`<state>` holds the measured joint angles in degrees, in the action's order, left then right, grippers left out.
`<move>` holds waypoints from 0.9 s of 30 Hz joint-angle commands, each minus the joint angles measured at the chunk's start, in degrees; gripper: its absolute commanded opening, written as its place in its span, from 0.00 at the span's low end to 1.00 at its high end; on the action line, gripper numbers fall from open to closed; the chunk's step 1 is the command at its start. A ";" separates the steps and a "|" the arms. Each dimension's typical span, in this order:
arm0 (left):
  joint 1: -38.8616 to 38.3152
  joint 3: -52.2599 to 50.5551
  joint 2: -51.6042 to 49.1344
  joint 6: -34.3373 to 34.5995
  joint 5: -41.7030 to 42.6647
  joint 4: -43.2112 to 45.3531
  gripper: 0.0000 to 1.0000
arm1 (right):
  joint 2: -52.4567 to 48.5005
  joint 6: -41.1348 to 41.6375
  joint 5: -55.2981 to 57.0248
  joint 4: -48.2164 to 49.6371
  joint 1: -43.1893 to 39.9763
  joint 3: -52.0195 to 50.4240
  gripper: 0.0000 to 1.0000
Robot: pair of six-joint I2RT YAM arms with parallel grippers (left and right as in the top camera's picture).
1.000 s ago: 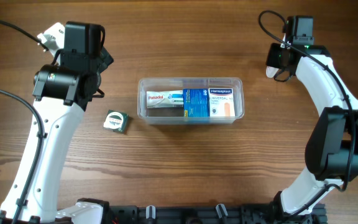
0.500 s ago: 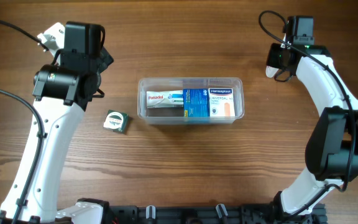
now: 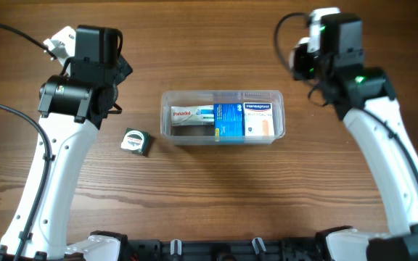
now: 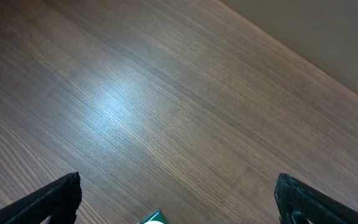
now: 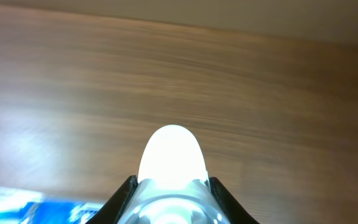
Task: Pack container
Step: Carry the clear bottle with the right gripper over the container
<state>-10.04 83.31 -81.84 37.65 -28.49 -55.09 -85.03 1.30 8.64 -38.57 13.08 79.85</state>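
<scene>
Clear plastic is sitting in the middle of the brown wooden table (image 3: 216, 188): the see-through rectangular container (image 3: 223, 93) with rounded corners. It is holding three cartons side by side, a white and red carton (image 3: 187, 114) on the left, a blue carton (image 3: 228, 119) in the middle and a white and blue carton (image 3: 258, 119) on the right.

I am hanging my right gripper (image 5: 171, 180) over bare wood at the far right of the container, apart from it. Its fingers (image 5: 127, 186) are pinching a smooth white round-topped object (image 5: 171, 152) between them.

I am holding my left gripper (image 4: 179, 200) above the table to the left of the container with its fingers (image 4: 58, 198) spread wide around nothing. A small green and white box (image 3: 136, 141) is lying on the wood just near of this gripper, close beside the container. One corner of it is peeking in at the bottom edge of my left wrist view.
</scene>
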 commanded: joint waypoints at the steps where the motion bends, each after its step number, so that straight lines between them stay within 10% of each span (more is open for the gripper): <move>1: 0.15 0.37 0.20 0.11 -0.94 0.13 1.00 | 4.83 -4.00 0.33 -0.83 8.46 0.83 0.11; 10: 0.15 0.37 0.20 0.11 -0.94 0.13 1.00 | 4.42 -5.64 0.00 -5.35 24.87 0.68 0.07; 27: 0.15 0.37 0.20 0.11 -0.94 0.13 1.00 | -12.63 -19.21 -19.28 -1.95 27.82 0.37 0.07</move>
<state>-10.04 83.31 -81.84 37.65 -28.49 -55.09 -96.20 -13.02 -6.61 -42.13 40.12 79.85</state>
